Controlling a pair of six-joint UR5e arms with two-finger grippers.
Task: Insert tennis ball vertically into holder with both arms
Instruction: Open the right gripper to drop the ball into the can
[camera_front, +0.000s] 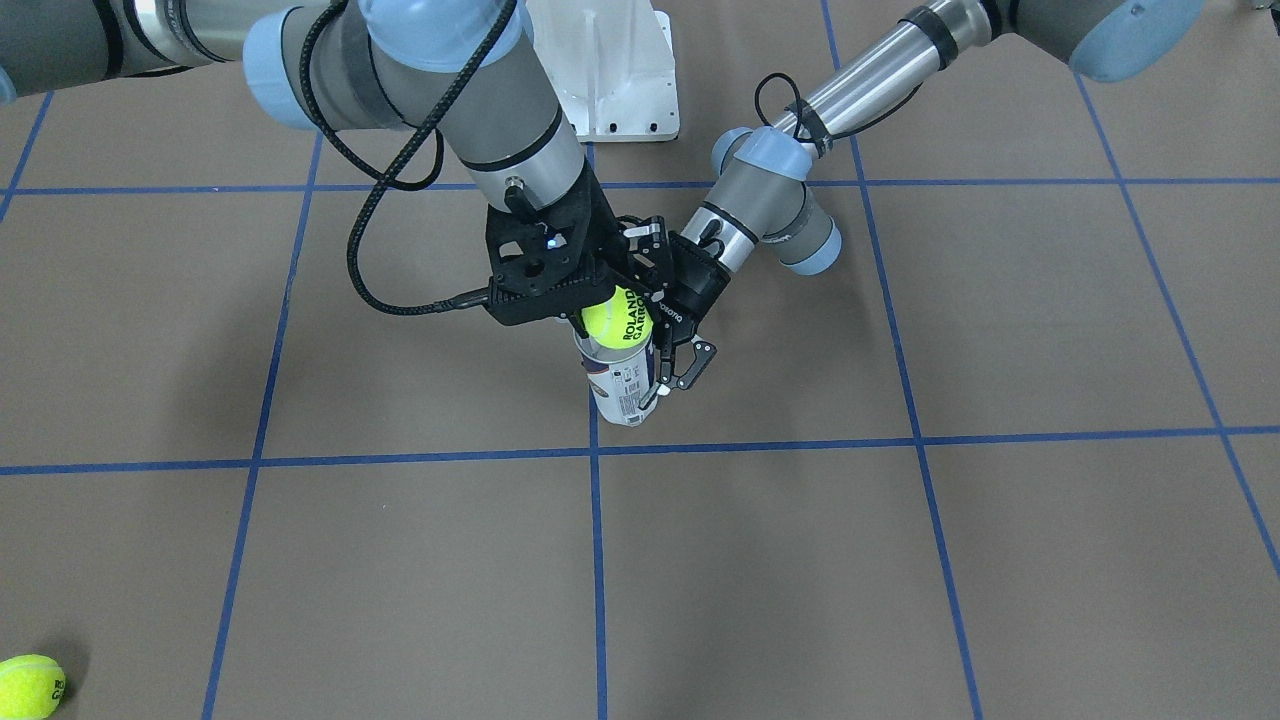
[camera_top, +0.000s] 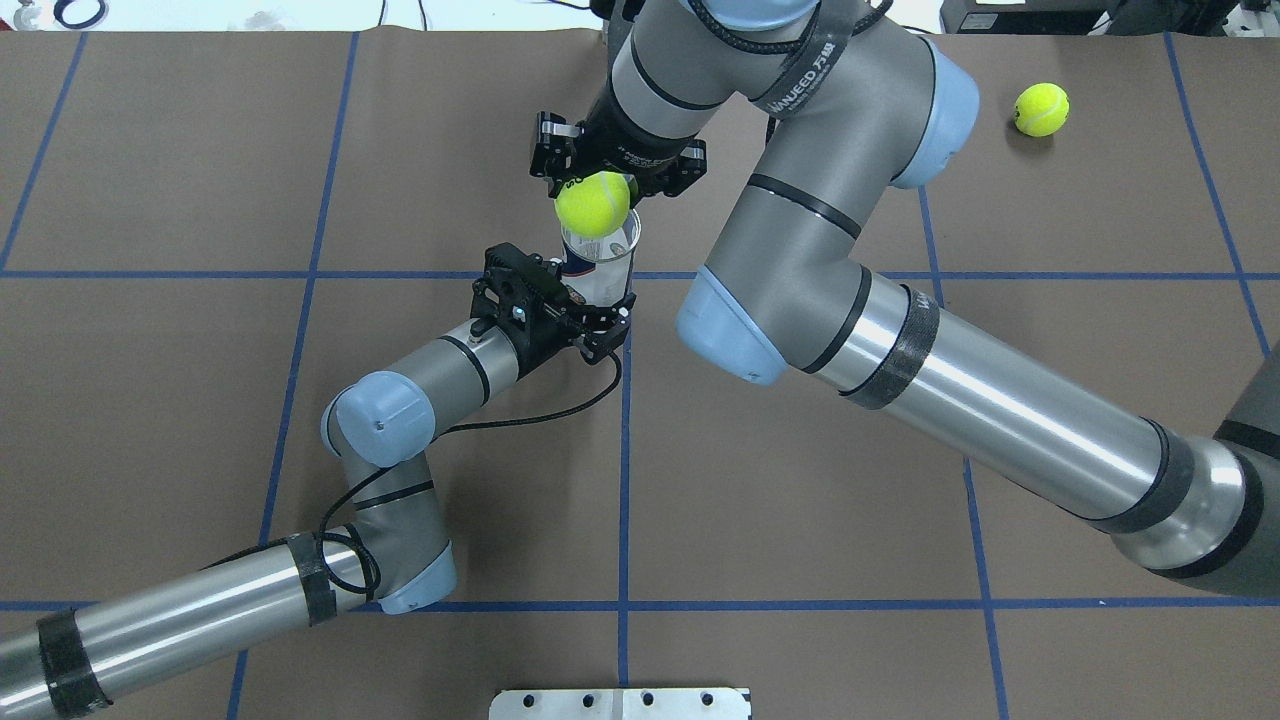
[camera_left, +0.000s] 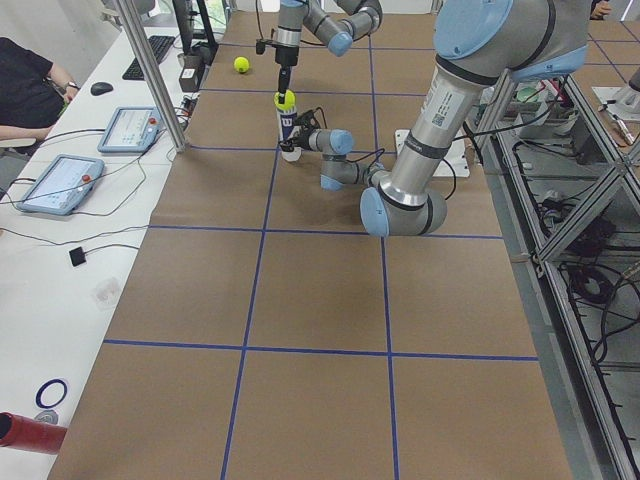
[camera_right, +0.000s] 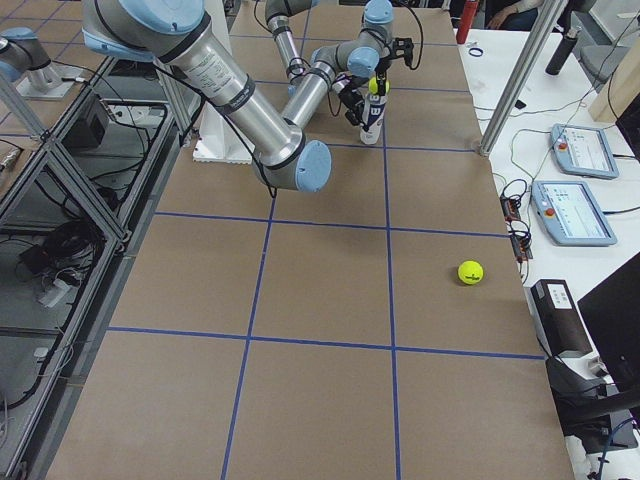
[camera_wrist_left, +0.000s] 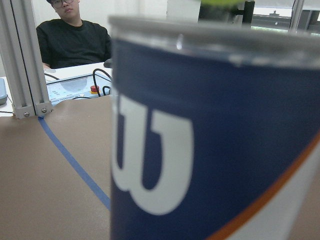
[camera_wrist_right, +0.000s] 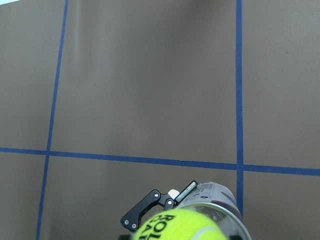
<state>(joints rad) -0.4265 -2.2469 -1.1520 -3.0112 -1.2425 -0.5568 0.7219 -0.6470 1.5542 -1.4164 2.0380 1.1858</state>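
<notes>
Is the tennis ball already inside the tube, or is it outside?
Outside. The tennis ball is at the open mouth of the holder, almost wholly above its rim.

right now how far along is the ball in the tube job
Done: the left gripper holds the tube upright on the table and the right gripper grips a ball. In hand: the ball sits at the tube's open mouth, not yet inside. Left: lower it in and release.
</notes>
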